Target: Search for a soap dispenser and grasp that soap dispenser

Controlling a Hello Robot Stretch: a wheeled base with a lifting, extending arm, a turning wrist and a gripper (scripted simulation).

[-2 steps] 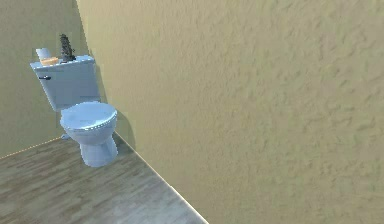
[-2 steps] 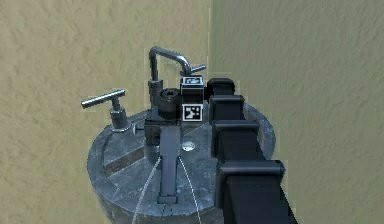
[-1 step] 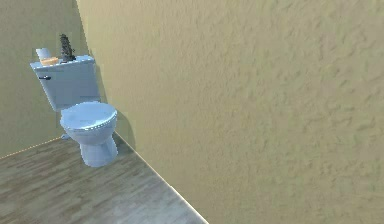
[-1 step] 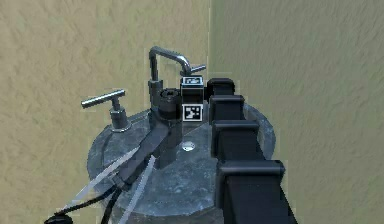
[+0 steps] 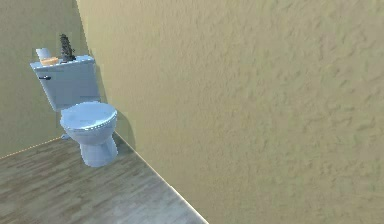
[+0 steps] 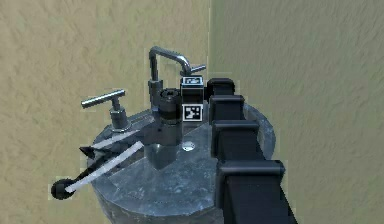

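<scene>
Gripper [image 6: 95,165] above round grey sink [image 6: 140,192], beside faucet [image 6: 166,58] | jaws, load: cannot tell | soap dispenser: cannot tell its place among the sink fittings | toilet [image 5: 88,122] far left, forward view

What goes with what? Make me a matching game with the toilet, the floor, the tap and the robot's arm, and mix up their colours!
Things:
1. toilet
2. floor
3. tap
4. arm

Colours:
A. black
B. pale blue
C. brown wood
D. silvery metal

Right pairs: 1-B, 2-C, 3-D, 4-A.
</scene>
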